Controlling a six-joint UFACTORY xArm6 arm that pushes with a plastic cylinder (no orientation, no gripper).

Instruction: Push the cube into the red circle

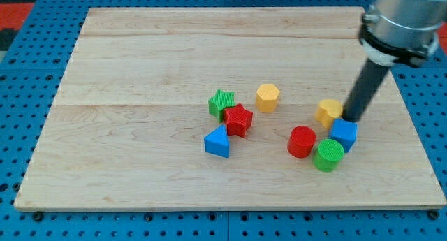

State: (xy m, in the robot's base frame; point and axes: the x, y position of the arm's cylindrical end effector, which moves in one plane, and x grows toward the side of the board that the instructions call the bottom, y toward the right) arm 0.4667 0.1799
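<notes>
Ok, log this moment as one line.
my tip at blue cube's top edge | red cylinder left of cube, apart | yellow block beside tip

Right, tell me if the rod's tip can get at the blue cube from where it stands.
Probably yes. My tip sits right at the blue cube's top edge in the view, beside the yellow block. Nothing lies between them, though the green cylinder crowds the cube's lower side, next to the red cylinder.

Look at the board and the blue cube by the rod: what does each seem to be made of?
Board: apparently pale wood, matte, with visible grain and plank seams. Blue cube: probably plastic, possibly 3D-printed, judging by its uniform colour and faint ridged faces. My tip sits just above it, beside the yellow block.
</notes>
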